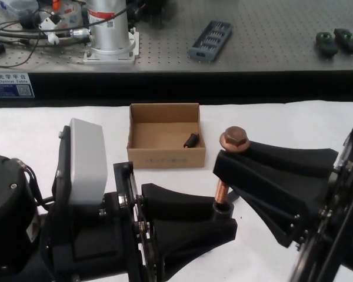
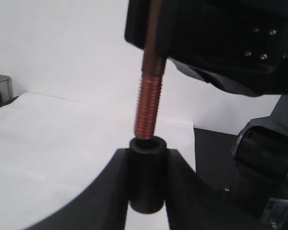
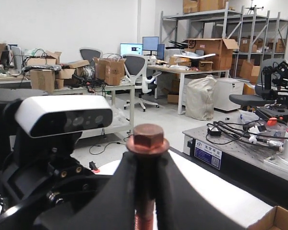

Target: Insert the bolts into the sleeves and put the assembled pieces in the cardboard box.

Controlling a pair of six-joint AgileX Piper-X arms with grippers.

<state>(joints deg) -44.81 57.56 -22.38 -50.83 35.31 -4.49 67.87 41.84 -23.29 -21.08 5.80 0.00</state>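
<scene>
My right gripper point(image 1: 226, 165) is shut on a copper bolt point(image 1: 232, 140), held upright with its hex head point(image 3: 147, 138) on top. The bolt's threaded tip point(image 2: 148, 110) stands at the mouth of a black sleeve point(image 2: 147, 175), just entering it. My left gripper point(image 2: 146, 182) is shut on that sleeve, holding it upright below the bolt point(image 1: 222, 208). Behind them, at the middle of the white table, sits the open cardboard box point(image 1: 165, 155) with a black piece point(image 1: 191, 140) lying inside near its right wall.
The white table point(image 1: 35, 126) has free room left and right of the box. Beyond its far edge lies a perforated optical bench point(image 1: 270, 41) with a metal post base point(image 1: 109, 29), cables, a dark rack point(image 1: 210, 40) and two black parts point(image 1: 338, 41).
</scene>
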